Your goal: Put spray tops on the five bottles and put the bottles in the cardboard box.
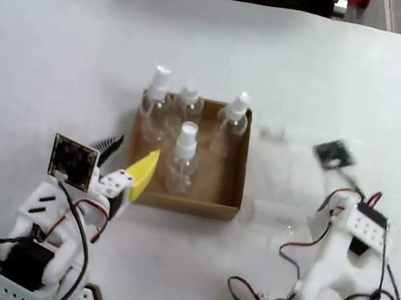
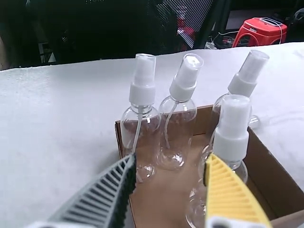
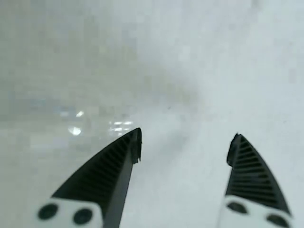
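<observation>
The cardboard box (image 1: 243, 165) stands mid-table with several clear bottles upright in it, each with a white spray top: one at the back left (image 1: 154, 103), one beside it (image 1: 189, 103), one at the back right (image 1: 235, 117) and one in the middle (image 1: 183, 159). My left gripper (image 1: 137, 148) is open at the box's near-left corner. In the left wrist view its grey and yellow fingers (image 2: 169, 164) frame the bottles (image 2: 178, 118) and the box wall (image 2: 266, 166), holding nothing. My right gripper (image 3: 185, 142) is open over bare table, with a blurred clear shape with glints (image 3: 90, 123) just beyond one finger.
The right arm (image 1: 349, 231) stands right of the box. Faint glints of something clear (image 1: 286, 226) lie on the white cloth between the box and that arm. A small pale smear (image 1: 273, 132) lies right of the box's far corner. Chairs stand past the table's far edge.
</observation>
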You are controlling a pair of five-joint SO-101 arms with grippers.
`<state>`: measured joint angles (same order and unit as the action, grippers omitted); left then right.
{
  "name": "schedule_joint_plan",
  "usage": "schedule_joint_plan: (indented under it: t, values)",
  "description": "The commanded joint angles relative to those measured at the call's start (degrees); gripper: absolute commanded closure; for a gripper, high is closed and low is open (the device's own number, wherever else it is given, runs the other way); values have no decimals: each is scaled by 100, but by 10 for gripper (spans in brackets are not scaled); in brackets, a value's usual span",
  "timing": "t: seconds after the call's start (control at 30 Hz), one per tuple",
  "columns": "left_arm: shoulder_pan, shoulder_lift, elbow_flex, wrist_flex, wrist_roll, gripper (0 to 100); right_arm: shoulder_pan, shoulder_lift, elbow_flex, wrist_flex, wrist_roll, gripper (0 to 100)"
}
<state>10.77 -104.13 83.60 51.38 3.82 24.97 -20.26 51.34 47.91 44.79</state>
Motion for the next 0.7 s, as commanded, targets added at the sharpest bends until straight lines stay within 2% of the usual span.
schedule_joint_plan:
  t: [0.0,0.17,0.23,0.33,0.43,0.5,0.57,0.67]
  values:
    - [84,-66,-53,-141,-70,779,303,101,-782,-48,-1582,728]
    - [92,-66,26,-167,-70,779,470,-567,-897,971,-1785,729]
    - [180,-66,26,-158,-70,779,505,-1051,-888,1323,-2110,729]
    - [330,-66,35,-141,-79,779,479,-1815,-879,1868,-3253,729]
    - [321,-66,35,-141,-79,779,-22,-2290,-853,2457,-5081,728]
    - [312,-66,35,-141,-79,779,-505,-2431,-651,2545,-5978,727]
    - [312,-66,35,-141,-79,779,-822,-2457,-308,2316,-6101,726]
    - [312,-66,18,-123,-79,779,-1007,-2369,334,1349,-6154,727]
